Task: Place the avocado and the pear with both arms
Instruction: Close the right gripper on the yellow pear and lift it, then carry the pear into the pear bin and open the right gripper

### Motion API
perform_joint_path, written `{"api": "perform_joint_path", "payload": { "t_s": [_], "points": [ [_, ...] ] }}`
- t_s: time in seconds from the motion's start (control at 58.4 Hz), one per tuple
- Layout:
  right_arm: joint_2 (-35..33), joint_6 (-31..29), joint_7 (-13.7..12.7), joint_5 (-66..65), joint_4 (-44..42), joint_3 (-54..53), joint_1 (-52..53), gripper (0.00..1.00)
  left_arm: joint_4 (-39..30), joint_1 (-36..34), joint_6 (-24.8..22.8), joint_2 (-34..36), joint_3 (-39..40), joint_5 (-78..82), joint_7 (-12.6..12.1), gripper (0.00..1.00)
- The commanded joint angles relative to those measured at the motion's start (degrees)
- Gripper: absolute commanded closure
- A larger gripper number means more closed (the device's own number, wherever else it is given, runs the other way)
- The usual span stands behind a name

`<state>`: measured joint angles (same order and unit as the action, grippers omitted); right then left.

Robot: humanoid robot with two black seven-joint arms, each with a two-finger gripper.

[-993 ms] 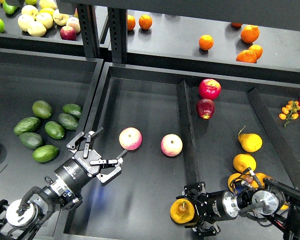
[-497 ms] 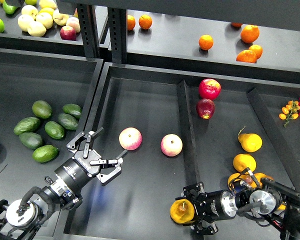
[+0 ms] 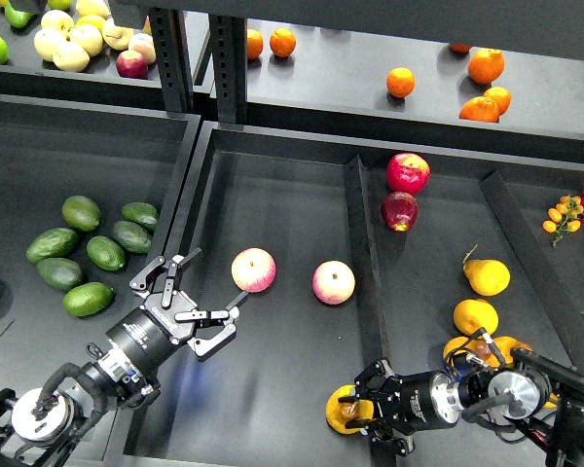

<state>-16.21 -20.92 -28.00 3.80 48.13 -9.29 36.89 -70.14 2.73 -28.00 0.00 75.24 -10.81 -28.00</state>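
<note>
The avocado [image 3: 89, 299], brighter green than the others, lies in the left bin at the front of the avocado group. My left gripper [image 3: 214, 285] is open and empty over the left part of the middle bin, to the right of the avocado and apart from it. The pear [image 3: 341, 410], orange-yellow with a dark blotch, is between the fingers of my right gripper [image 3: 356, 414] at the front right of the middle bin, just left of the divider [image 3: 366, 263]. The gripper is shut on it.
Several darker avocados [image 3: 82, 212] lie in the left bin. Two pink-yellow apples [image 3: 254, 269] [image 3: 333, 282] lie in the middle bin close to my left gripper. Red apples [image 3: 408, 172] and other yellow pears [image 3: 488, 277] are in the right bin. Oranges [image 3: 401, 82] sit on the shelf behind.
My right gripper has closed on the pear and has barely moved. The left arm has not moved.
</note>
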Motion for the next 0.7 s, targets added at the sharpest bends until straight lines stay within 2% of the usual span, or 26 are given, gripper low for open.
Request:
{"api": "perform_joint_path", "payload": {
  "t_s": [0.0,0.223,0.462,0.685],
  "points": [
    [-0.4,0.2,0.0,0.3,1.8,-3.6,0.0,0.88,0.0,0.0,0.0,0.0,0.0,0.0,0.0,0.01],
    [-5.3,0.3,0.0,0.2,4.4,-9.9,0.8,0.88,0.0,0.0,0.0,0.0,-0.1,0.1,0.0,0.01],
    [-18.3,-0.5,0.0,0.3,8.8,-10.3,-0.1,0.88,0.0,0.1,0.0,0.0,-0.2,0.1,0.0,0.01],
    [-26.2,-5.5,0.0,0.0,9.2,-9.9,-4.9,0.88,0.1,0.1,0.0,0.0,-0.8,0.1,0.0,0.01]
  ]
}}
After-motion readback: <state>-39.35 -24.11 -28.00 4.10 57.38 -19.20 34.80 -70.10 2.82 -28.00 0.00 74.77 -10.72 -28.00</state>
